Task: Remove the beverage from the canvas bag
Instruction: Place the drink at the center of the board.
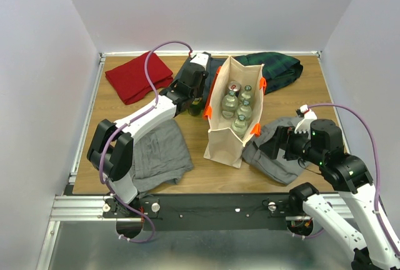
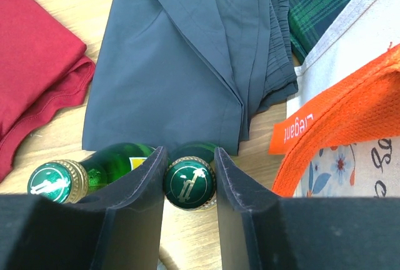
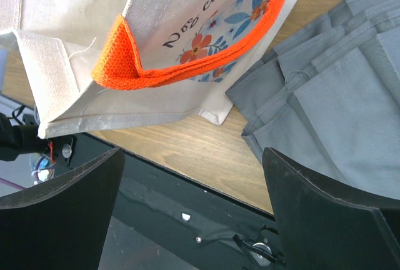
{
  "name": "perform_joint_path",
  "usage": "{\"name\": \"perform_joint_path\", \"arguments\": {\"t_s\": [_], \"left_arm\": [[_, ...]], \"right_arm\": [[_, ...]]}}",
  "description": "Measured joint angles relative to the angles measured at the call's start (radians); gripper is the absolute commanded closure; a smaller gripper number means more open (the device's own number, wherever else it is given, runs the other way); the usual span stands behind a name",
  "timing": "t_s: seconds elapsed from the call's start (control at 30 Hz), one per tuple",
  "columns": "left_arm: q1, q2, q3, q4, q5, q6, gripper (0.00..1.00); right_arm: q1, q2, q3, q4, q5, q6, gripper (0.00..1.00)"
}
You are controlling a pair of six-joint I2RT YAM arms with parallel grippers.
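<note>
White walls (image 1: 50, 45) close in a wooden table (image 1: 312, 95). The bag (image 1: 226, 142) stands upright at the centre of the top view, mouth open, and several clear bottles (image 1: 239, 109) stand packed inside it, their caps below the rim.

The left gripper (image 2: 189, 154) is just left of the bag, above centre in the top view. Its jaws are around the cap and neck of a green bottle (image 2: 189, 184). A second green bottle (image 2: 57, 182) stands right beside it at the lower left of the wrist view. Judging by that, the held one is out of the bag and stands upright beside its neighbour, with the jaws opening to let it go.

The right gripper (image 3: 192, 157) hangs spread wide and empty near the bag's lower right corner. It is probably there to steady the bag or wait its turn.

Folded clothes crowd the bag:
- a red cloth (image 1: 137, 76) at upper left
- a dark slate cloth (image 2: 175, 64) just behind the green bottles
- a plaid cloth (image 1: 281, 70) at upper right
- a grey cloth (image 1: 159, 154) at lower left
- a grey pile (image 1: 275, 157) under the right gripper

That leaves little bare wood to set bottles on. The orange handles (image 2: 350, 114) hang close to the left gripper and could snag it.
</note>
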Motion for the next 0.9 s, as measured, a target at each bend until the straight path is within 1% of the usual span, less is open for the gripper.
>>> {"name": "perform_joint_path", "arguments": {"t_s": [0.03, 0.2, 0.5, 0.63, 0.73, 0.77, 0.8, 0.83, 0.9], "left_arm": [[0.000, 0.000, 0.000, 0.000, -0.001, -0.001, 0.53], [0.000, 0.000, 0.002, -0.005, -0.021, 0.003, 0.50], [0.002, -0.002, 0.021, -0.005, -0.039, 0.008, 0.48], [0.003, -0.005, 0.031, -0.008, -0.040, 0.010, 0.40], [0.003, -0.016, 0.042, -0.032, -0.040, 0.013, 0.27], [0.003, -0.023, 0.057, -0.052, -0.040, 0.018, 0.19], [0.003, -0.027, 0.071, -0.066, -0.040, 0.021, 0.03], [0.003, -0.035, 0.093, -0.083, -0.040, 0.029, 0.01], [0.003, -0.076, 0.143, -0.129, -0.039, 0.048, 0.01]], "right_arm": [[0.000, 0.001, 0.000, 0.000, 0.000, 0.000, 0.00], [0.000, 0.002, 0.000, 0.000, 0.000, 0.000, 0.00], [0.000, 0.002, 0.000, 0.000, 0.000, 0.000, 0.00], [0.000, 0.002, 0.000, 0.000, 0.000, 0.000, 0.00], [0.000, 0.001, 0.000, 0.000, 0.000, 0.000, 0.00], [0.000, 0.000, 0.000, 0.000, 0.000, 0.000, 0.00], [0.000, 0.000, 0.000, 0.000, 0.000, 0.000, 0.00], [0.000, 0.000, 0.000, 0.000, 0.000, 0.000, 0.00], [0.000, 0.000, 0.000, 0.000, 0.002, 0.000, 0.00]]}}
